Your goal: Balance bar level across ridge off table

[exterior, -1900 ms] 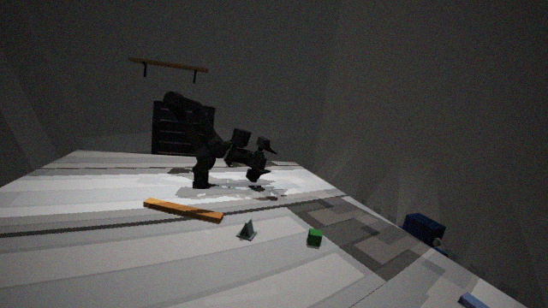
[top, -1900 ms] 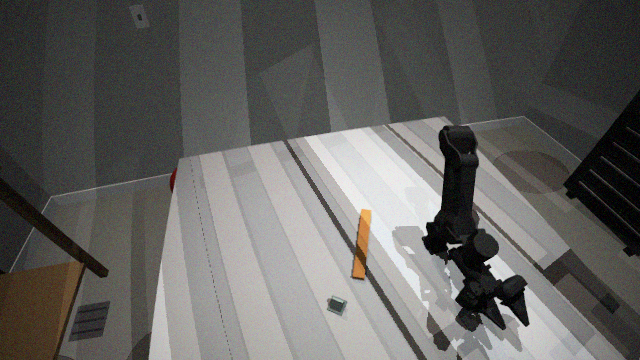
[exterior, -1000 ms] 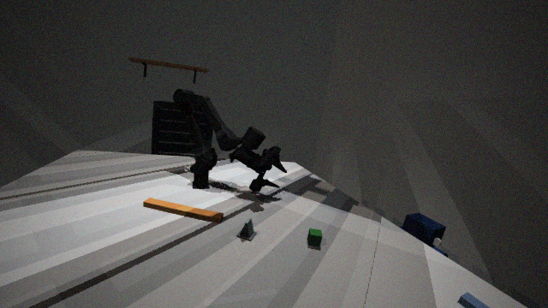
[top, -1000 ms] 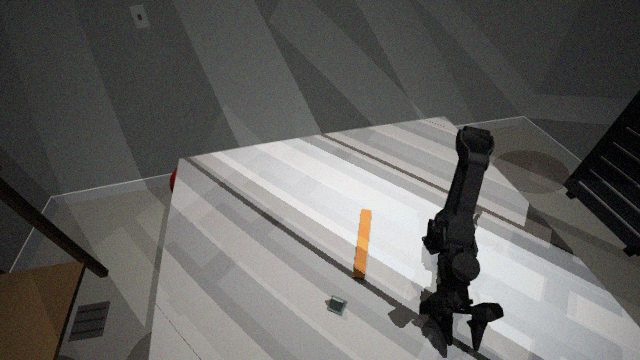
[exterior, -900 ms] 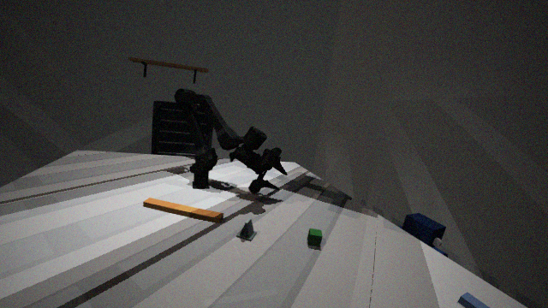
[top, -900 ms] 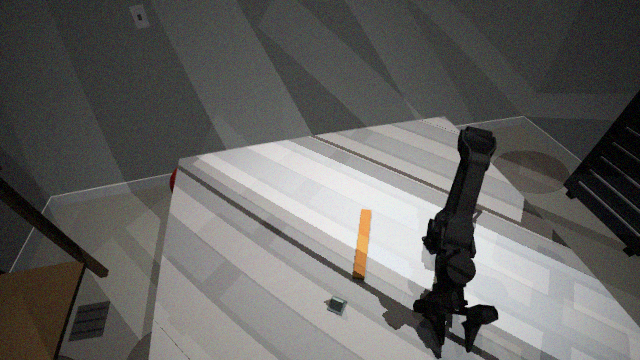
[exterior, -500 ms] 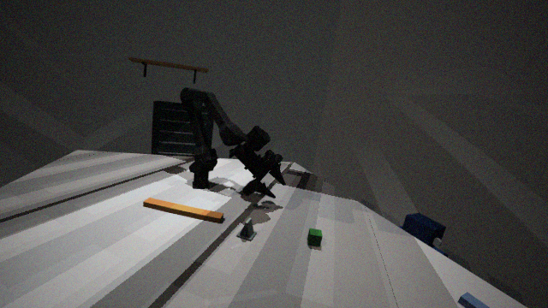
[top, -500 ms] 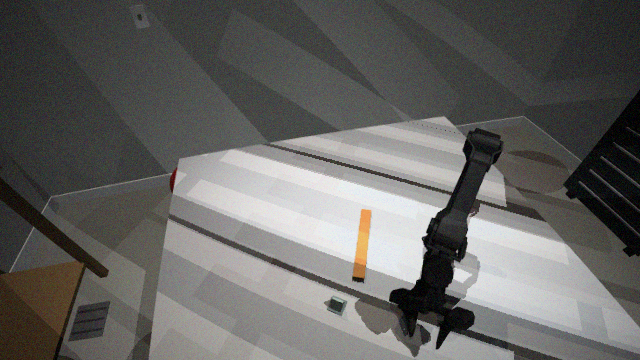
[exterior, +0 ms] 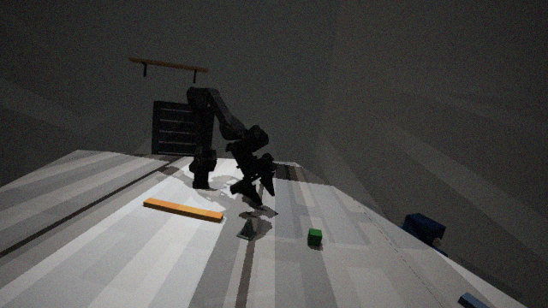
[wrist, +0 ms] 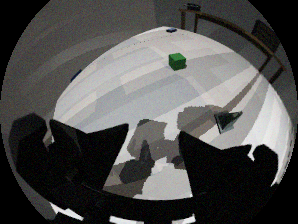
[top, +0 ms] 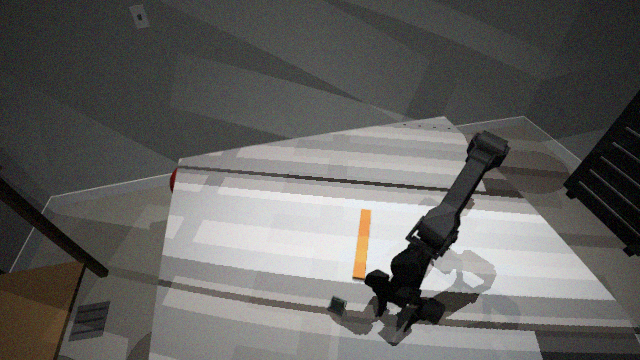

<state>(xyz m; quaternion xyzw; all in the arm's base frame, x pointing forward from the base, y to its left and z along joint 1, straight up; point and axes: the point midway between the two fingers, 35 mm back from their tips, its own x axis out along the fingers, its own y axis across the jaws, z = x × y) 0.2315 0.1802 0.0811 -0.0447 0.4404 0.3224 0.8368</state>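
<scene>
The pincer (top: 400, 320) hangs low above the tabletop (top: 260, 240) with its fingers spread rather wide, and nothing is between them. In the wrist view both dark fingers point down at bare striped surface and shadow.

The bar (top: 362, 243) lies flat on the tabletop, beside the pincer and a little behind it toward the arm base, apart from it. The ridge (top: 337, 304), a small dark wedge, stands near the pincer on the same side as the bar, just beyond the bar's nearer end; bar and ridge do not touch.

The bar looks long, thin and straight, so I judge it stiff and probably light. Its flat faces may be smooth, so a firm pinch across the narrow width seems wise. The best place to hold it is likely the middle of its length, because then it hangs level and its centre can be set on the ridge. A grip near one end would probably let it tilt.

A green cube (exterior: 315, 236) stands farther away and is not needed.
</scene>
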